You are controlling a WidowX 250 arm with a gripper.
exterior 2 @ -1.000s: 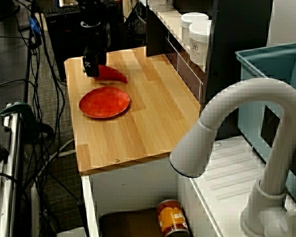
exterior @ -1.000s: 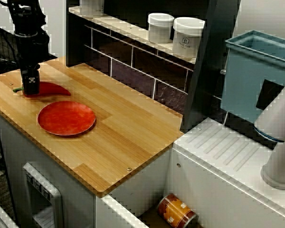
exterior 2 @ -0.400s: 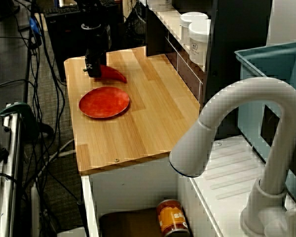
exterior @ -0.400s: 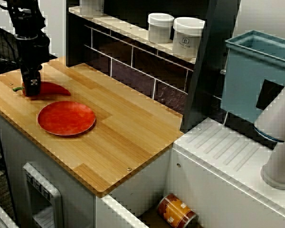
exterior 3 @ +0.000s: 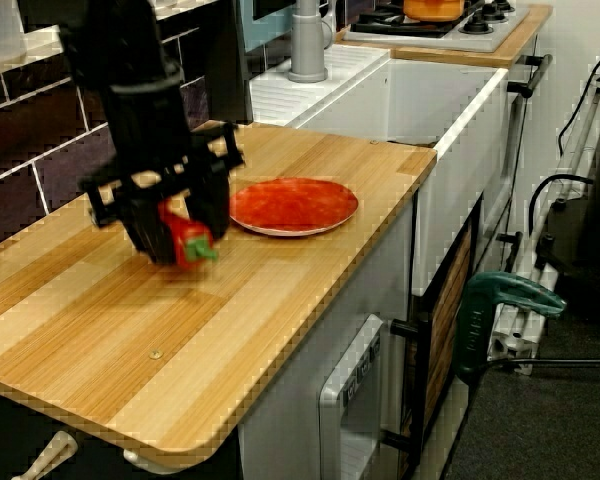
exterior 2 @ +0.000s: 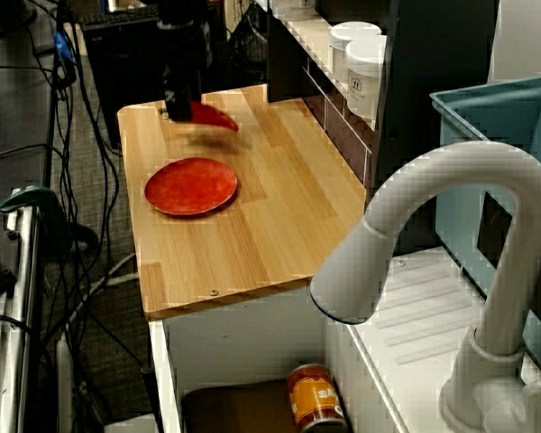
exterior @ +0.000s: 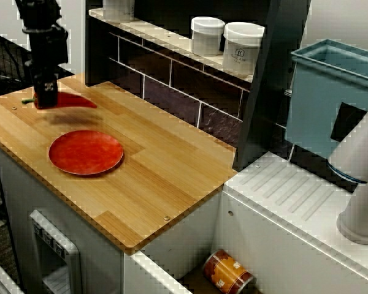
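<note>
The desk (exterior: 172, 165) is pale wood with a matt, striped grain. The pepper (exterior: 75, 101) looks like smooth red plastic, and the red plate (exterior: 86, 151) has a faint gloss. The hand (exterior: 45, 98) is matt black.

My arm (exterior: 42, 30) stands near vertical, wrist pointing straight down. The end effector (exterior: 46, 98) hangs below it, dark fingers (exterior 3: 216, 205) clamped inward, gripping firmly.

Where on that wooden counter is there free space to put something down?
The wooden counter is bare between the red plate and the white drainboard, and along the tiled wall. Crowded only beside the plate, where the gripper holds a red pepper above the wood.
</note>
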